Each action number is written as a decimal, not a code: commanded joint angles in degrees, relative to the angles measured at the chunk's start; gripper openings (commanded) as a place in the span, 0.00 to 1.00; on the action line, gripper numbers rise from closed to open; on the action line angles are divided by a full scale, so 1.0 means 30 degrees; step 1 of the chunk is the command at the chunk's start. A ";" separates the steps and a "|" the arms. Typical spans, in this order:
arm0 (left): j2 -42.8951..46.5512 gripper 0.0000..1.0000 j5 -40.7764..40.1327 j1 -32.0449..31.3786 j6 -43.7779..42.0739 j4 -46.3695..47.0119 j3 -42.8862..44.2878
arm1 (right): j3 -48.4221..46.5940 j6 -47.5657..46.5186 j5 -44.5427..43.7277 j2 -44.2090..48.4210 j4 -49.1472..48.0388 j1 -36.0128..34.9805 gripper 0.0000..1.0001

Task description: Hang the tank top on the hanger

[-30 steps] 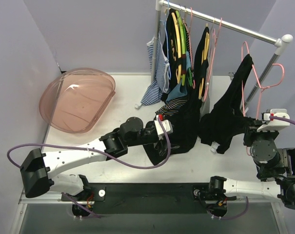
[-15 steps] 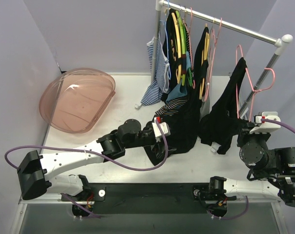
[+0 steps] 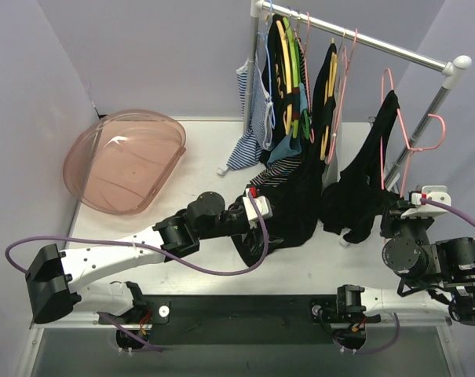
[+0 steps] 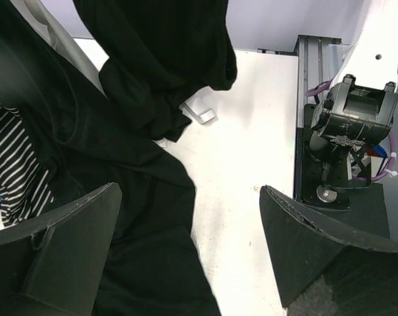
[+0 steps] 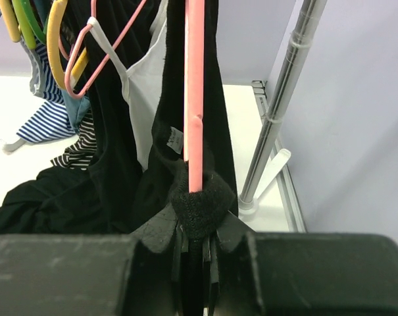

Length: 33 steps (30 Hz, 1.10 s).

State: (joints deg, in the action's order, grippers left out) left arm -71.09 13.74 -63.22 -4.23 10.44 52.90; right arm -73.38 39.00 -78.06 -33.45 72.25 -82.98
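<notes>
The tank top [image 3: 363, 188] hangs at the right of the scene as a long black drape. Its upper end is caught high on the hanger [image 5: 194, 99] and its lower end reaches down to the desk [image 3: 198, 169]. A small white label shows on its inner side in the right wrist view. The hanger is pink and is turned on its side with its hook pointing right, near the right end of the clothes rail [image 3: 378, 43]. Whether the hook touches the rail I cannot tell. The hanger's left side is covered by the black fabric, while its right side sticks out bare.

The right gripper [image 5: 197, 227] is closed tight at the bottom of the hanger. It pinches the pink bar together with a bunched fold of the tank top.

Just left of the tank top, a long black garment [image 3: 296, 212] hangs from the rail and pools on the desk. The left gripper [image 4: 189, 191] is spread fully wide over the edge of that garment and holds nothing.

Farther left on the rail hang a yellow hanger [image 3: 285, 71], a green hanger [image 3: 294, 63] and a blue-and-white striped top [image 3: 249, 149]. A clear pink tub [image 3: 127, 161] lies at the far left of the desk, well apart from the clothes.
</notes>
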 commanded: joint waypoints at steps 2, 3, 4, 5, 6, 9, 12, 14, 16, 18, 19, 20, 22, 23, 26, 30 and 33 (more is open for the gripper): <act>0.0435 0.97 0.0313 -0.0019 0.0500 0.0416 0.0032 | -0.0001 0.0242 -0.1898 -0.0450 0.0000 0.0501 0.00; 0.0377 0.97 0.0517 -0.0078 0.0560 0.0795 0.0002 | -0.0059 0.0183 -0.1899 -0.0509 0.0028 0.0560 0.00; 0.0260 0.97 0.0490 -0.0282 0.0531 0.1001 -0.0027 | -0.0089 0.0066 -0.1870 -0.0771 0.0058 0.0792 0.00; 0.0085 0.97 0.0489 -0.0893 0.0386 0.1207 -0.0027 | -0.0118 0.0094 -0.1754 -0.0918 0.0087 0.0969 0.00; -0.0352 0.97 0.0634 -0.1450 0.0123 0.1731 -0.0027 | -0.0177 0.0094 -0.1579 -0.1065 0.0058 0.1116 0.00; -0.1813 0.97 0.0052 -0.3999 -0.1896 0.2727 0.0177 | -0.0293 0.0123 -0.1023 -0.1709 0.0175 0.2052 0.00; -0.3575 0.97 0.0164 -0.5087 -0.2428 0.4422 0.0616 | -0.0528 0.0124 -0.0436 -0.2441 0.0205 0.3720 0.00; -0.4684 0.97 0.0546 -0.5438 -0.2573 0.5481 0.0879 | -0.0908 0.0153 0.0179 -0.3057 0.0263 0.4947 0.00; -0.5392 0.97 0.0811 -0.5936 -0.2808 0.5984 0.1579 | -0.1346 0.0182 0.0501 -0.3526 0.0234 0.5451 0.00; -0.6184 0.97 0.1044 -0.6055 -0.2809 0.6159 0.1759 | -0.1582 0.0066 0.0532 -0.3702 0.0059 0.5686 0.00; -0.6331 0.97 0.1075 -0.6055 -0.2693 0.6363 0.1731 | -0.1757 -0.0109 0.0619 -0.3848 -0.0029 0.5745 0.00; -0.6420 0.97 0.1075 -0.6055 -0.2605 0.6713 0.1527 | -0.1875 -0.0517 0.0765 -0.3965 -0.0378 0.5804 0.00; -0.6392 0.97 0.0988 -0.6055 -0.2662 0.6863 0.1234 | -0.1993 -0.1510 0.1087 -0.4200 -0.1660 0.6388 0.00; -0.6188 0.97 0.0987 -0.6026 -0.2662 0.6950 0.0913 | -0.1848 -0.2213 0.1901 -0.4201 -0.2512 0.6796 0.00; -0.5604 0.97 0.0812 -0.6026 -0.2662 0.7067 0.0181 | -0.0476 -0.6929 0.7034 -0.3792 -0.7841 1.0798 0.00; -0.4548 0.97 0.0373 -0.5997 -0.2721 0.7156 -0.0815 | -0.0703 -0.8254 1.3784 -0.5337 -0.9841 1.7749 0.00; -0.3669 0.97 0.0022 -0.5968 -0.2692 0.7243 -0.1547 | -0.1607 -0.8898 1.4594 -0.6480 -1.0926 1.8900 0.00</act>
State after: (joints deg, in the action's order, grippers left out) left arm -87.24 14.90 -81.28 -11.70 27.75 50.43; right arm -75.40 18.68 -47.27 -47.86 49.95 -30.30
